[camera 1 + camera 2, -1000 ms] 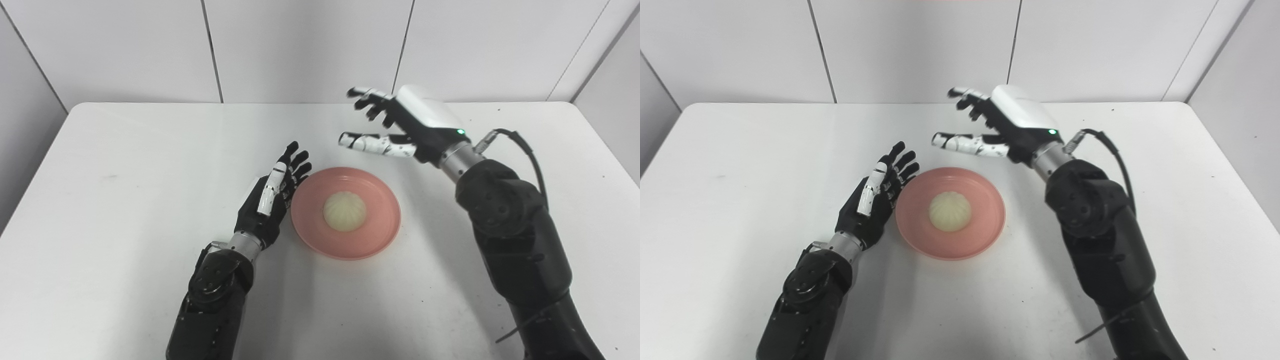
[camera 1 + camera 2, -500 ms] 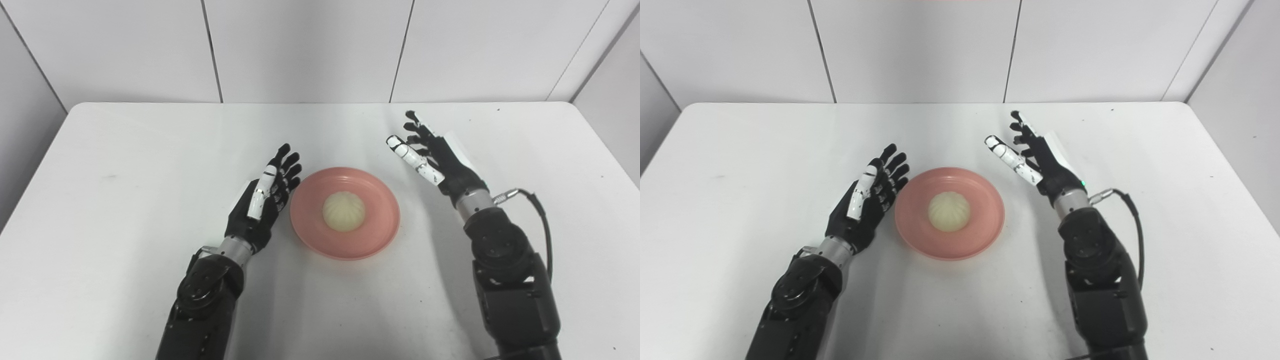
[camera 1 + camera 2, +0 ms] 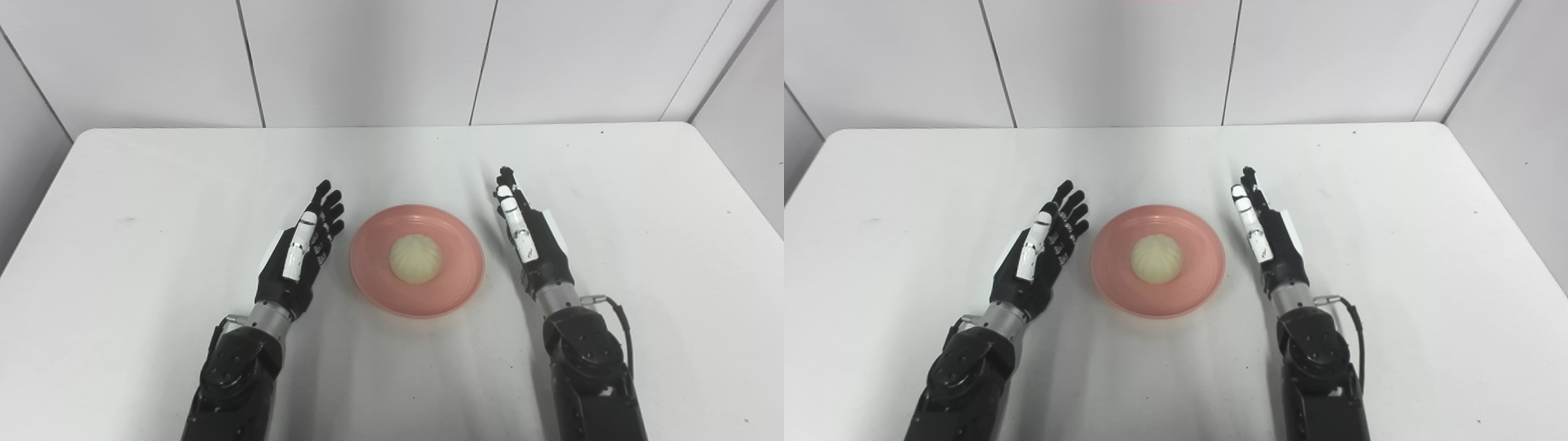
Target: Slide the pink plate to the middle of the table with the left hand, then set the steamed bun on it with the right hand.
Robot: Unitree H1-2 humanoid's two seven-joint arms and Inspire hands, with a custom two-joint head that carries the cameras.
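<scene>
The right robot hand [image 3: 531,245] has come down and back. A moment ago it was up high past the far side of the pink plate [image 3: 465,278]. Now it lies low, just to the right of the plate, and it is not touching it. Its fingers are straight and spread out, and it holds nothing.

The left robot hand [image 3: 300,257] has pulled back a little too. It sits just to the left of the plate, with a small gap between them. It is wide open and empty.

The steamed bun [image 3: 415,259] rests in the middle of the plate. The plate sits on the white worktop [image 3: 153,202], about in the middle, between the two hands.

This looks like the job is done. The plate is in place, the bun is on it, and both hands have let go and moved away to the sides. I think nothing is left to do but rest.

I can see no words, labels or brand names anywhere, not on the plate, the hands or the worktop.
</scene>
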